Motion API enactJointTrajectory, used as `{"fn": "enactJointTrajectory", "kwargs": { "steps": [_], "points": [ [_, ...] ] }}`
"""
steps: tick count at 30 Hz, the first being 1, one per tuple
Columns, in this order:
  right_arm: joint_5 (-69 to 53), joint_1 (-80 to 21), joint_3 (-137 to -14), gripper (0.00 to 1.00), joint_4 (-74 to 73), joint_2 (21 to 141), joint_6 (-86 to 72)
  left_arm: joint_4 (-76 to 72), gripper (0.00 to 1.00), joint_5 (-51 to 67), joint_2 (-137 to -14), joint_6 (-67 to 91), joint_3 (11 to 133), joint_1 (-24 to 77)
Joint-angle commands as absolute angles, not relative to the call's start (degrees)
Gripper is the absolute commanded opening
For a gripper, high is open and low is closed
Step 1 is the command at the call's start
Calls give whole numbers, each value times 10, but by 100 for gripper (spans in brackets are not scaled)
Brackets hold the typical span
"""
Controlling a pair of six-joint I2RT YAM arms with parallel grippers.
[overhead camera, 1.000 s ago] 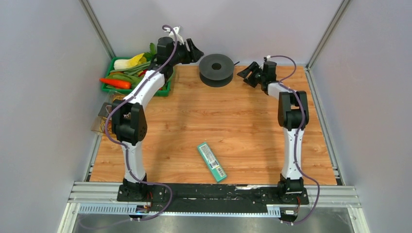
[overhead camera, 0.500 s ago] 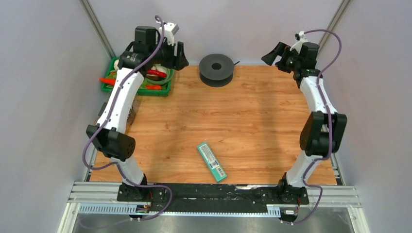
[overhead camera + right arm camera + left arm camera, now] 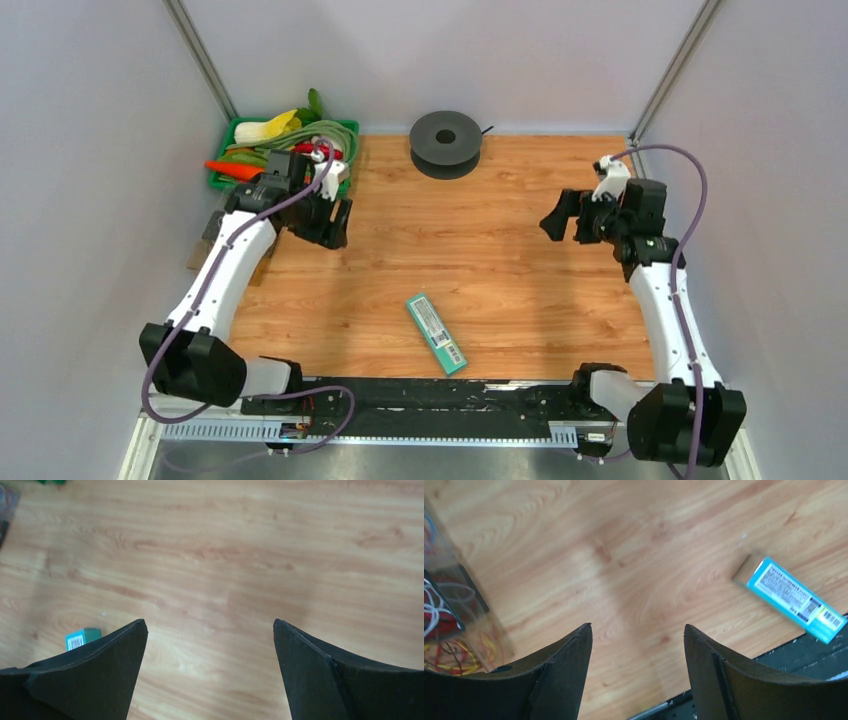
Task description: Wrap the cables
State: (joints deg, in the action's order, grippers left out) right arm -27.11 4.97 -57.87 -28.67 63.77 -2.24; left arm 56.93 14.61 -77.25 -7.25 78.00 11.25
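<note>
Top view, cables: A thin black bit of the cables pokes out just beside the dark round spool, at the far edge of the table. No loose black cable lies on the wood.
Top view, left claw: The left claw hangs over the wood near the green basket of play food. It is well apart from the spool and holds nothing.
Top view, right claw: The right claw hangs over the right side of the table. It is also well apart from the spool and has nothing in it.
Top view, other thing: A blue-green box lies flat near the front.
Left wrist view, claw: The two fingers stand wide apart, with only bare wood between them.
Left wrist view, around: A clear box of coloured wires is on one side and the blue-green box on the other. No black cable shows here.
Right wrist view, claw: The fingers are spread very wide. Only wood is between them, and a corner of the blue-green box peeks out by one finger.
How far along: I think the wrapping is done or nearly done. The cables seem to be on the spool and both claws are away from it.
What is left: Maybe tucking in the little end that sticks out. The winding itself is too small to check.
</note>
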Motion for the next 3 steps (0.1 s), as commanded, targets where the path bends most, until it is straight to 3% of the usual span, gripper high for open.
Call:
{"fn": "enactJointTrajectory", "kwargs": {
  "steps": [1,3],
  "points": [
    [-259,50,-527,100,-308,588,15,545,75,128,-706,-80,735,113],
    [-262,50,-525,100,-305,585,13,542,76,127,-692,-80,729,113]
  ]
}}
